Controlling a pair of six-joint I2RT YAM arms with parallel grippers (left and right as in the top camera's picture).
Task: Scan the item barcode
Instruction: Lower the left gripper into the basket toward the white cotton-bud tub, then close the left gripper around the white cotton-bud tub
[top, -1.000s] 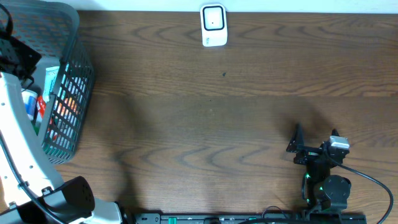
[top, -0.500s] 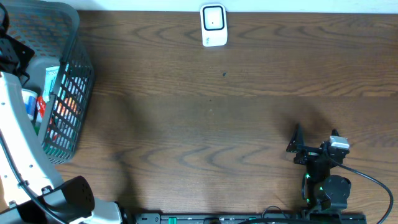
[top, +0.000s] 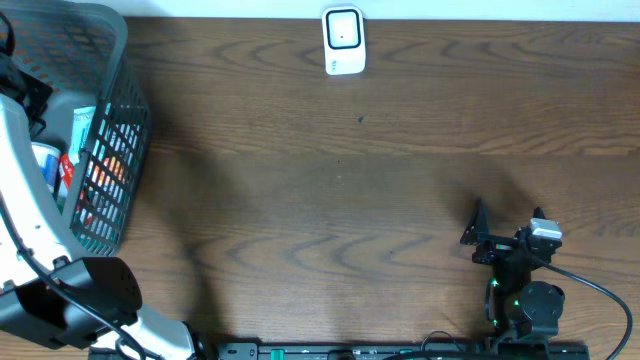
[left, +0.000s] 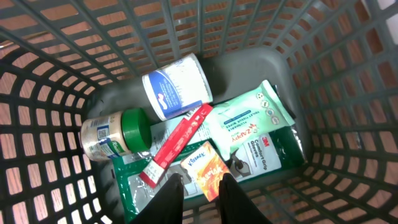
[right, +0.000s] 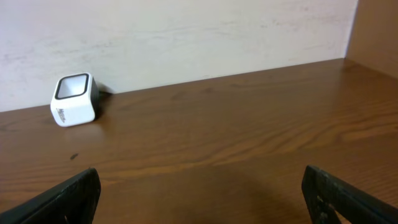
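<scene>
1. Dark brown wood-grain table (top: 300, 200) carries everything, and a grey plastic mesh basket (top: 125, 120) stands at its left end.
2. Left claw (left: 199, 182) hangs above the basket, fingers slightly parted and empty. Directly beneath its tips lies a small orange tissue pack (left: 208, 171), probably the item to scan. A red tube (left: 177, 144) touches the pack just to the claw's left.
3. Risk: closing here could pinch the tube as well, or the fingers could slip off the flat pack.
4. White box scanner (top: 343, 40) sits far right of that claw and well ahead of the right claw (right: 200, 180), which is spread wide and empty.
</scene>
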